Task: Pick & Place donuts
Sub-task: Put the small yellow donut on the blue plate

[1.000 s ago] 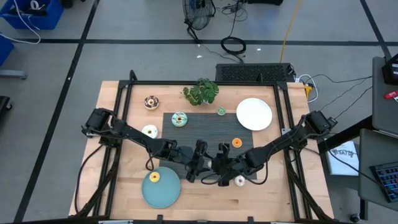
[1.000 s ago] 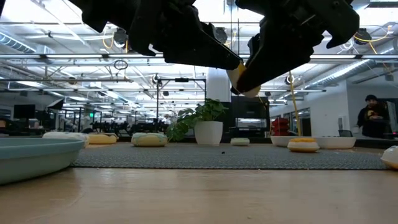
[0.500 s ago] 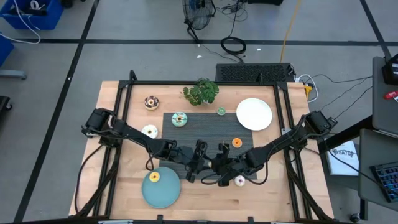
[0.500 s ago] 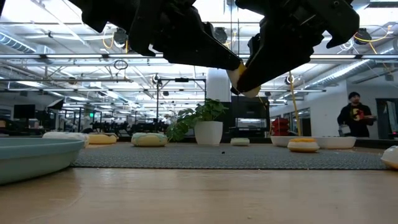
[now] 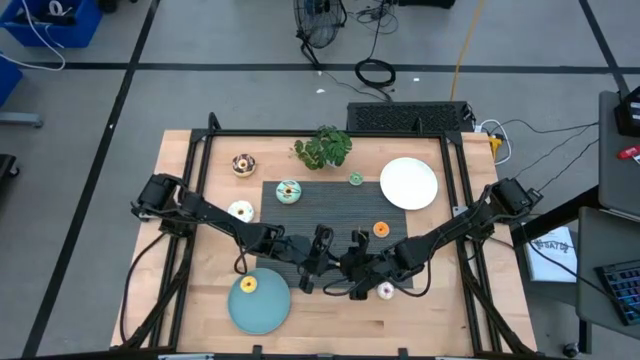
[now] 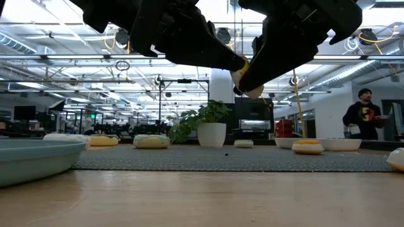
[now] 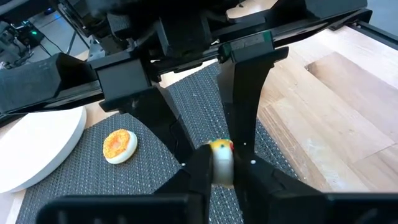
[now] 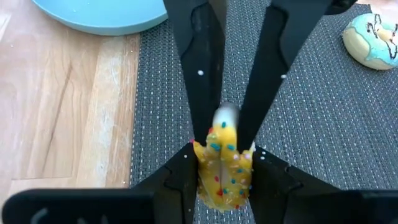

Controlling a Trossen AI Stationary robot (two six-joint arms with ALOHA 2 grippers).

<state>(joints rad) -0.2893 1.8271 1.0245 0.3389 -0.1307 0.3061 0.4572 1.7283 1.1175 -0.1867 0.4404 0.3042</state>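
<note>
Both grippers meet above the near part of the grey mat (image 5: 330, 215), left gripper (image 7: 222, 163) and right gripper (image 8: 224, 163) facing each other, each shut on one yellow-iced donut (image 8: 224, 177) with coloured sprinkles. In the low view this donut (image 6: 243, 79) hangs well clear of the table. The arms hide it in the high view. Other donuts lie about: yellow one (image 5: 248, 285) on the teal plate (image 5: 262, 312), orange (image 5: 381, 229) and teal (image 5: 289, 192) ones on the mat, white (image 5: 240, 211), brown (image 5: 243, 164) and pale (image 5: 386, 291) ones on the wood. My left gripper pinches the donut's rim (image 7: 221, 155) between its two fingers, coming roughly level from the table's left. The donut stands on edge, lifted clear. My right gripper pinches the same donut across its iced body (image 8: 214, 186) between its two fingers (image 8: 264, 177), coming from the table's right, opposite the left fingers (image 8: 202, 93).
A white plate (image 5: 408, 183) lies at the far right, a potted plant (image 5: 322, 147) at the mat's far edge, a small green donut (image 5: 356, 179) beside it. Bare wood (image 5: 440, 300) lies at the near right. A person (image 6: 365, 120) stands in the room beyond.
</note>
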